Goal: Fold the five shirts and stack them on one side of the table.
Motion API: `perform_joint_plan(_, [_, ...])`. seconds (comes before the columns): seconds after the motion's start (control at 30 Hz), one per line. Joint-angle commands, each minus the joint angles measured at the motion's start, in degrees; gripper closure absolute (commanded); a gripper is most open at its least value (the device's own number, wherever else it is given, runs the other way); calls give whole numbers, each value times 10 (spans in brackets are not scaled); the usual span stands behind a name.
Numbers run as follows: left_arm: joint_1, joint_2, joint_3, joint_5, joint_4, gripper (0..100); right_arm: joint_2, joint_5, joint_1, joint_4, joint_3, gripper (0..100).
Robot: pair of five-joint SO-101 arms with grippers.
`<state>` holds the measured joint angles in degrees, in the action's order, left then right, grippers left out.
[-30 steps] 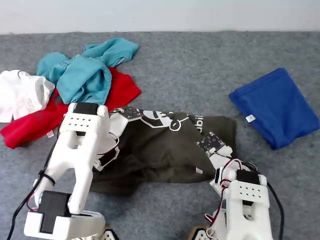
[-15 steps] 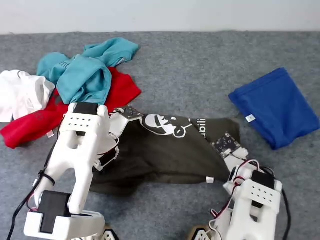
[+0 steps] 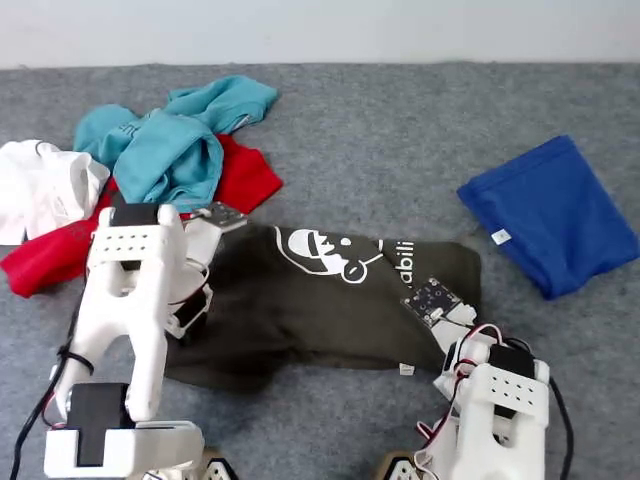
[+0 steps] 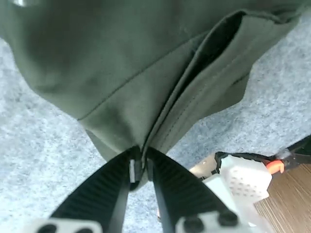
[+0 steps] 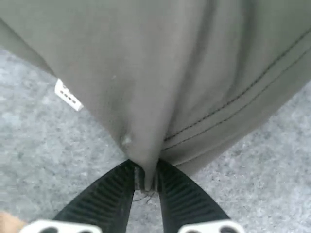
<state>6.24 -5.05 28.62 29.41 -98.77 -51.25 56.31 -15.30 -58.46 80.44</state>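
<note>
Left wrist view: left gripper [image 4: 140, 167] jaws clamped on a doubled, stitched edge of the olive shirt [image 4: 121, 73]; wood floor [image 4: 286, 208] shows past the table edge
Right wrist view: right gripper [image 5: 146, 180] jaws pinched shut on a fold of the olive shirt, a small white tag [image 5: 68, 94] just beside the pinch
High view: white print [image 3: 325, 252] on the olive shirt's far side, an arm at each end of it
Olive shirt: spread flat and creased across the near middle of the grey table [image 3: 400, 130]
Other shirts: blue shirt [image 3: 550, 215] folded, well apart to the olive shirt's right; teal shirt [image 3: 170, 150], red shirt [image 3: 240, 180] and white shirt [image 3: 40, 190] heaped at its far left
Open room: bare table beyond the olive shirt, between heap and blue shirt
</note>
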Motion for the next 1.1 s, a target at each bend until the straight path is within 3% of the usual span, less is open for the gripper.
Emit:
perform_joint_plan(0.0, [2,-19,8,-2,-18,981,1,-25,7,-14,-6,950])
perform_joint_plan(0.5, [5,-23,25,15,-17,981,1,-31,6,-48,-7,921])
perform_joint_plan(0.7, [4,-23,-2,11,-16,981,1,-43,7,-48,-41,756])
perform_joint_plan(0.8, [4,-18,-38,11,-16,979,1,-62,7,-48,-84,731])
perform_joint_plan(0.97, [0,-18,-77,11,-17,870,1,-75,21,-81,-144,731])
perform_joint_plan(1.07, [4,-18,-77,11,-17,867,1,-87,32,-102,-171,731])
